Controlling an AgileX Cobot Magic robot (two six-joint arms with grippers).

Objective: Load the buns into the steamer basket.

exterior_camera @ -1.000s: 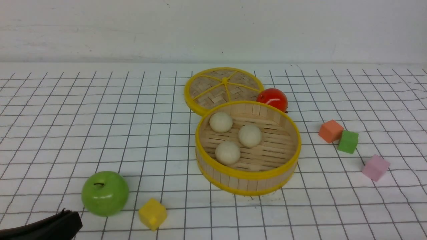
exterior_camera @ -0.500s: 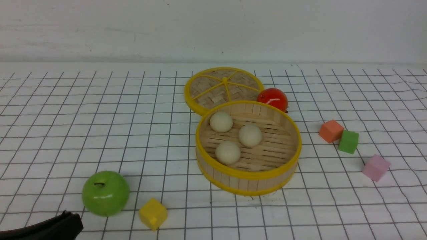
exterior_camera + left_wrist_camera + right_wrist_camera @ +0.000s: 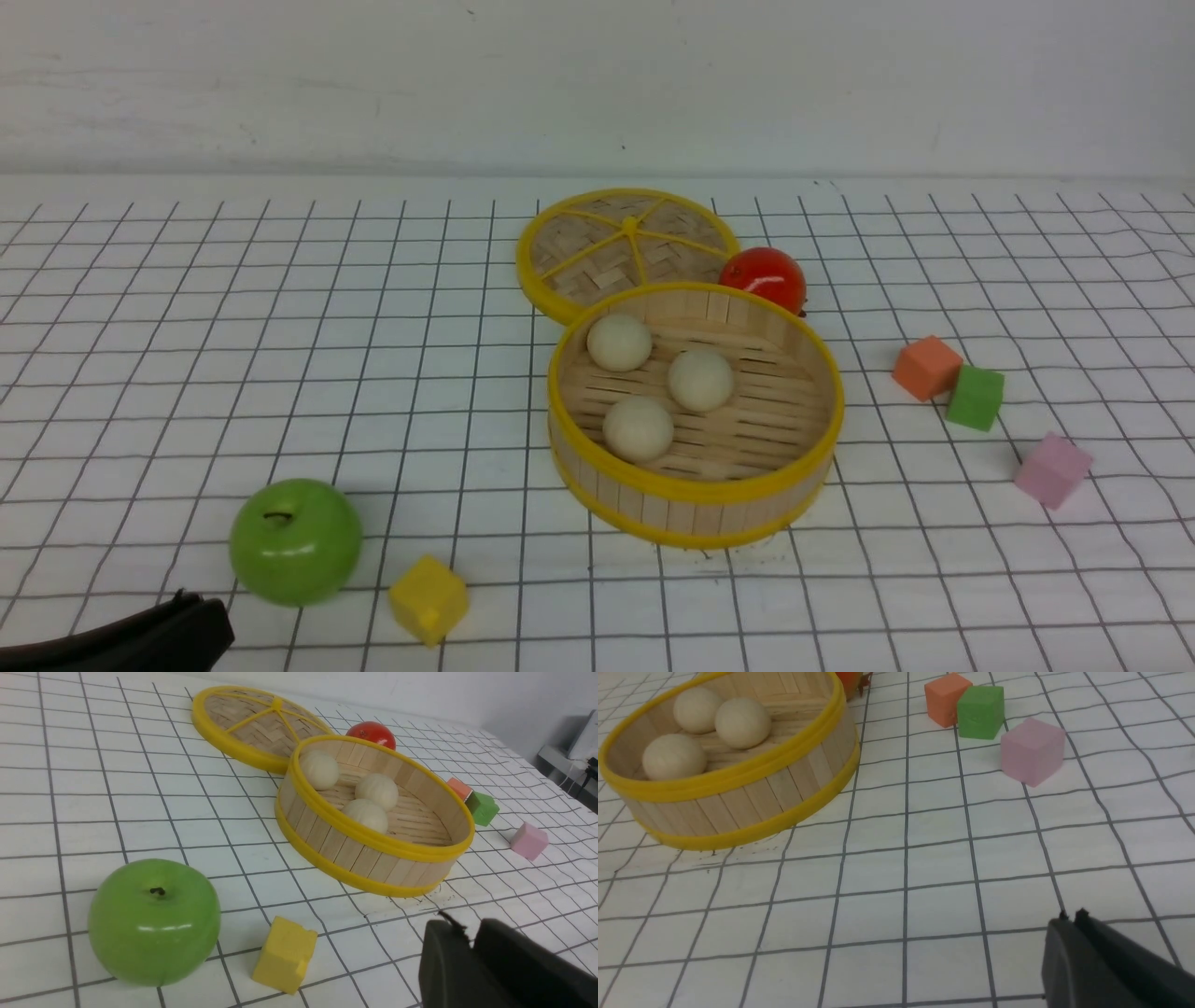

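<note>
Left wrist view puts our left end effector (image 3: 469, 942) well above the bench (image 3: 70, 788), its two dark fingers pressed together on nothing, on the near side of the steamer basket (image 3: 355, 854) and well apart from it. Our right end effector (image 3: 1071, 926) looks the same in its own wrist view: fingers together, empty, also on the near side of the basket with bare grid between.

All three buns (image 3: 700, 380) lie inside the basket, on its slatted floor. One sits by the far wall, one near the middle, one closer to the near wall; they look close together but separate, and whether any touch we cannot tell. We judge the task finished, with nothing left to lift.

Should we need to move a bun, we would expect it to be light and smooth, round enough to roll out of a loose grip. We cannot tell soft from hard. We would close across the widest part from above, gently, keeping clear of the basket wall.

Behind the basket, touching its far rim or just beside it, lies the lid (image 3: 625, 247), and a tomato (image 3: 763, 277) sits just behind the far rim. Near the basket's left front are a green apple (image 3: 295, 541) and a yellow cube (image 3: 428, 599); off its right side are orange (image 3: 925, 367), green (image 3: 974, 397) and pink (image 3: 1052, 469) cubes.
</note>
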